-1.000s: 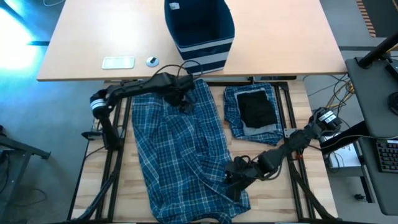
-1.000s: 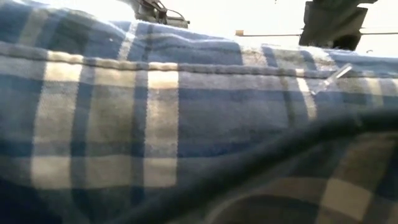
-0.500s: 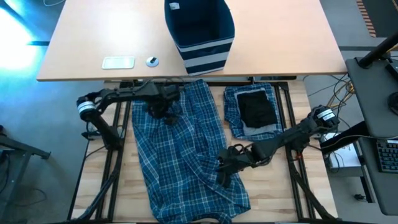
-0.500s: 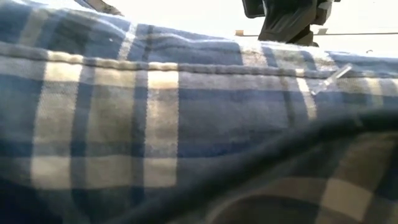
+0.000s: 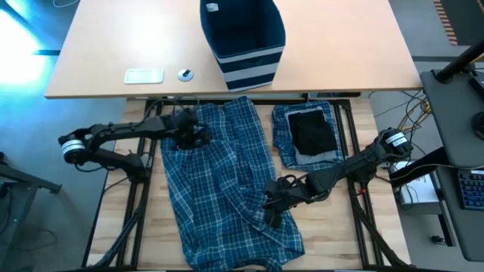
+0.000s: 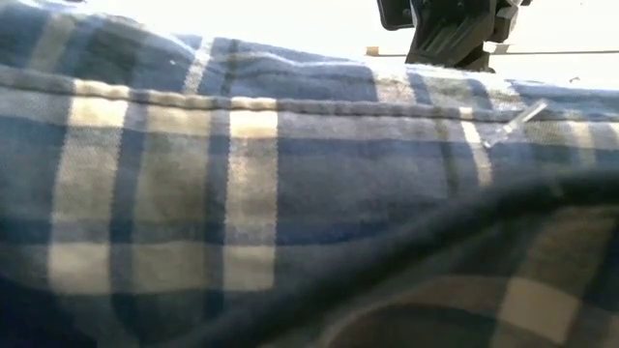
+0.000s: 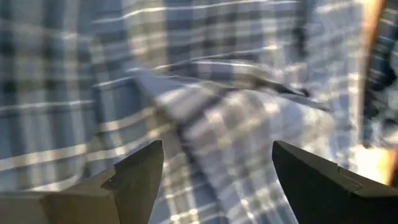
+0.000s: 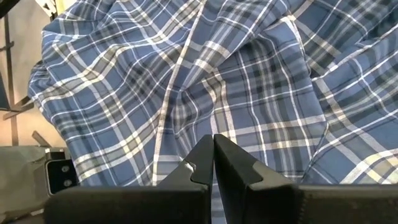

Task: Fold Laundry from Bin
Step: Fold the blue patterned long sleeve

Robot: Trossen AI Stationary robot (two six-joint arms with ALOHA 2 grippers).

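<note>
Left gripper (image 5: 190, 134) has let go, fingers spread, coming down toward the trousers (image 5: 219, 189) lying rumpled on the table, while the empty right gripper (image 5: 274, 211) stays pinched together above them, so folding can start

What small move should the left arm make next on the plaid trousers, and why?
Probably lower the left gripper onto the upper left edge of the plaid trousers and close. Its jaws stand open over the cloth and hold nothing, while the right gripper sits shut low on the right trouser leg, which lies rumpled; a grip at the top could let both arms spread the garment flat.
</note>
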